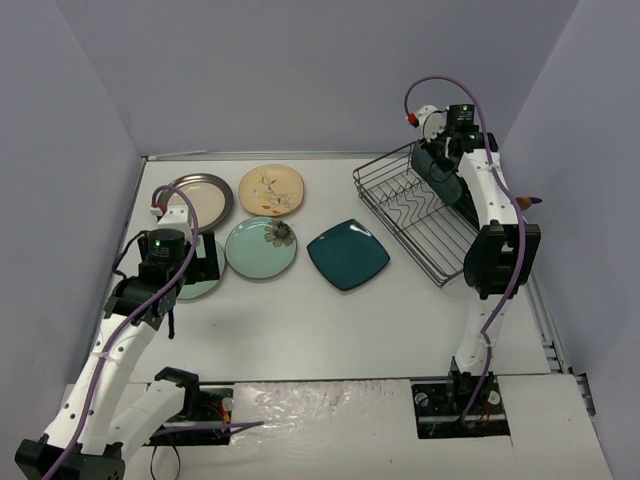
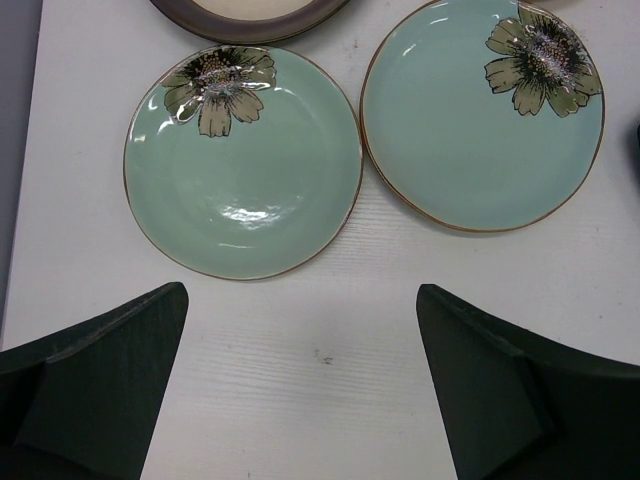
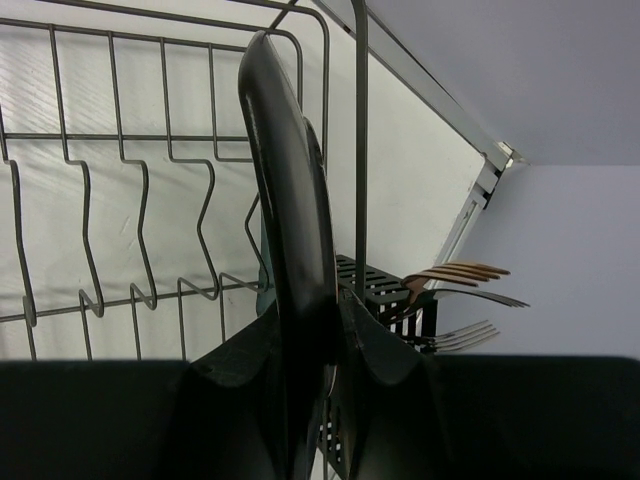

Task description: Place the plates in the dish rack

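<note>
Plate (image 3: 290, 200), edge-on in right gripper (image 3: 310, 338), over dish rack (image 3: 360, 150)

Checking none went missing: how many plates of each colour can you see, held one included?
Mint flower plates: 2
Dark teal square plates: 2, one in the right gripper at the dish rack
Cream floral plate: 1
Cream plate, dark-grey rim: 1
Total: 6

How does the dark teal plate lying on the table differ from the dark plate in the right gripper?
The table plate lies flat; the held plate stands on edge. The table plate is free; the held plate is clamped in the right gripper. The table plate lies outside the dish rack; the held plate is at its wires, beside the cutlery caddy. Both are dark.
</note>
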You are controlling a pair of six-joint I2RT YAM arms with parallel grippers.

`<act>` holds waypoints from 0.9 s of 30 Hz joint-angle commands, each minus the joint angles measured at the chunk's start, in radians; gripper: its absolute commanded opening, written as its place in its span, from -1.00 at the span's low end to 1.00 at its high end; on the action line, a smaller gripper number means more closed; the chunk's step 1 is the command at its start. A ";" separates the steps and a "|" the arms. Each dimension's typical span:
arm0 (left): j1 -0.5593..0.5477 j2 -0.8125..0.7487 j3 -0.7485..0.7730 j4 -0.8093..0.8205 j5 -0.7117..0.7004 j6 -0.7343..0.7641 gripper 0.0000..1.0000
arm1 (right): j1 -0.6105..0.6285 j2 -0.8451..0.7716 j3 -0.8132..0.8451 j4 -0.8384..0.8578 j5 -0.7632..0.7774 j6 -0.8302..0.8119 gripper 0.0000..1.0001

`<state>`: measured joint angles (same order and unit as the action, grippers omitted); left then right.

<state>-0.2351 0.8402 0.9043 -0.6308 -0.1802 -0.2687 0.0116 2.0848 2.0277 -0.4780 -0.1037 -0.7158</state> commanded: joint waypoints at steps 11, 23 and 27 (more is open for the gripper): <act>0.007 0.023 0.031 0.038 0.014 0.016 0.94 | -0.007 0.030 0.062 0.126 0.000 -0.004 -0.96; 0.007 0.030 0.032 0.031 0.015 0.014 0.94 | -0.007 0.055 0.087 0.128 0.059 0.044 -0.44; 0.008 0.030 0.031 0.031 0.015 0.016 0.94 | -0.035 0.055 0.094 0.131 0.062 0.060 -0.27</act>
<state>-0.2344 0.8642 0.9043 -0.6315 -0.1639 -0.2668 0.0073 2.1524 2.0688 -0.4071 -0.0840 -0.6827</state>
